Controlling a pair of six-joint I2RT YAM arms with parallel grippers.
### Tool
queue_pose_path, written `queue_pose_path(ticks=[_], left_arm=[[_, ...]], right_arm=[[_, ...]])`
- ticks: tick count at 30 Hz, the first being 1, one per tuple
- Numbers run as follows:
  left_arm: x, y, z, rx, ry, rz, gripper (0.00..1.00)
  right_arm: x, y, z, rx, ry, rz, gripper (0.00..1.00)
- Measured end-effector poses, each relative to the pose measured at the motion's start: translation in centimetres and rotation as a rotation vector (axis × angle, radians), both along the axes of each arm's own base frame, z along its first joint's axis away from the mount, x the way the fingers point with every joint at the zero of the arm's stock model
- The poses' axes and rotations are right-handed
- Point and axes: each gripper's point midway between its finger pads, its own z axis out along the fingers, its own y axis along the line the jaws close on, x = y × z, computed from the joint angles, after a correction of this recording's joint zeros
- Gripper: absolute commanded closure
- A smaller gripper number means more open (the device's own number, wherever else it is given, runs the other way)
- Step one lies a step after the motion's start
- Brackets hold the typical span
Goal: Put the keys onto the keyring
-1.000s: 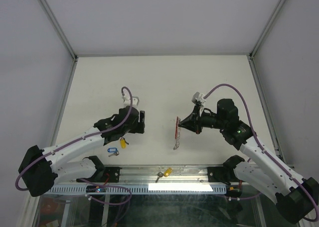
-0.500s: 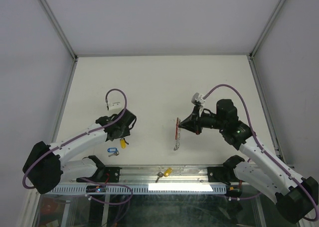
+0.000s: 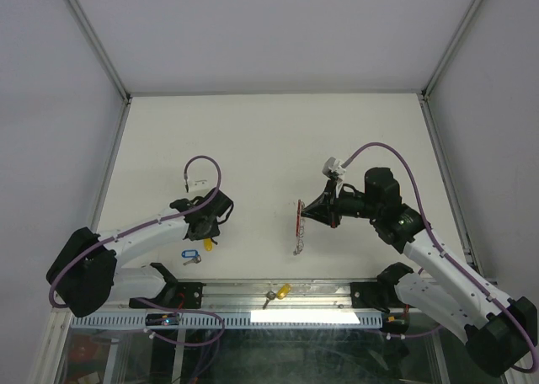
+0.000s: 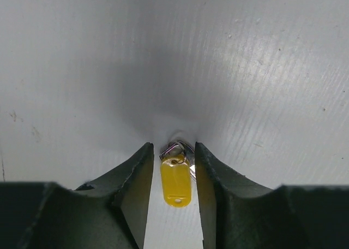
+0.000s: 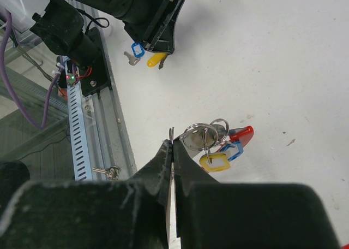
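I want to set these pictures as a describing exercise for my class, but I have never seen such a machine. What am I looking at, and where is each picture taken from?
Two robot arms are bolted at the near edge of a white table. The wide picture comes from a camera fixed above them. The other two come from a camera on each wrist, looking past that arm's own fingers. The left hand stands open over a yellow-tagged key, one finger on each side, not yet gripping it. A blue-tagged key lies loose nearby, and a second yellow-tagged key lies on the metal rail at the front. The right hand is shut on the keyring, whose silver rings already carry coloured tags.
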Motion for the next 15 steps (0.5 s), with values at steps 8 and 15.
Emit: queue_pose_path(ticks=[8,15], left_arm=[[0.06,-0.15,-0.45,0.008,0.013,-0.014,0.94],[0.16,-0.17,-0.42,0.014,0.012,-0.03,1.0]], right_arm=[[-0.07,0.05,0.07,0.004,0.003,0.005,1.0],[-0.21,0.09,0.11,0.007,0.006,0.012,1.0]])
